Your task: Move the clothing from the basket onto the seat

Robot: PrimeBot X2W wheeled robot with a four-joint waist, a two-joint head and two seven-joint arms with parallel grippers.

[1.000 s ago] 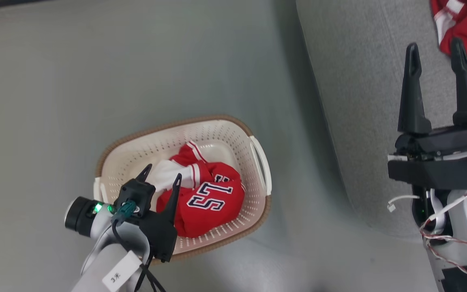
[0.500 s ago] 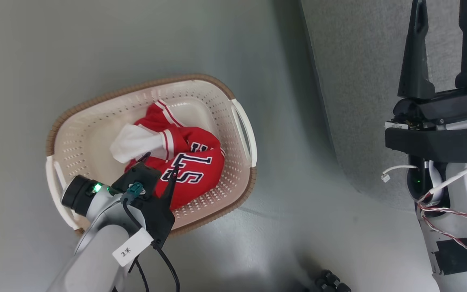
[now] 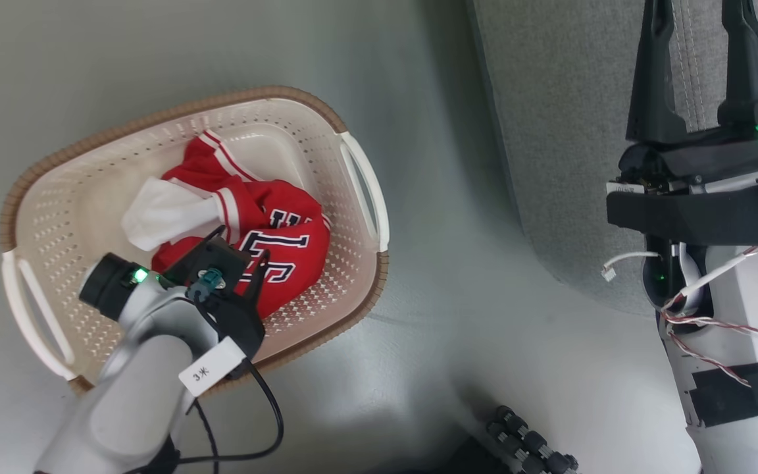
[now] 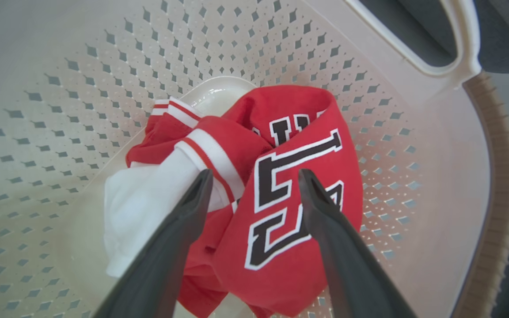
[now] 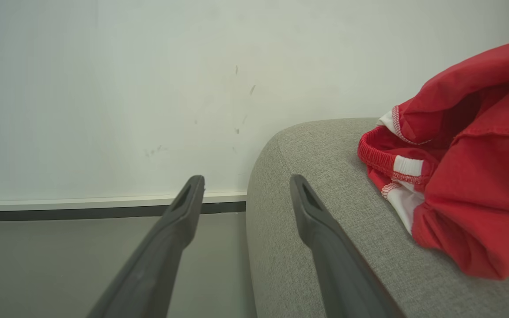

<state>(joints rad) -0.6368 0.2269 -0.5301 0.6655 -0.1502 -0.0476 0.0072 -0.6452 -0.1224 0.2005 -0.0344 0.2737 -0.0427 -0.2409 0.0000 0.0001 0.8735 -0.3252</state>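
Clearly soft, light, floppy clothing [image 4: 254, 128], heaped in basket [image 4: 104, 66]. Best pinched at the bunched red fold, twelve o'clock from left hand [image 4: 254, 174], spread wide, empty.

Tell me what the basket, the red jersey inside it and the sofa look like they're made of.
Basket: looks like moulded plastic, cream, smooth and slightly glossy, with regular holes; its brown rim looks woven, possibly moulded too.
Jersey: thin soft cloth, probably synthetic, matte, crumpled in folds.
Sofa: light-grey woven upholstery, matte, with visible weave grain and stitched seams.
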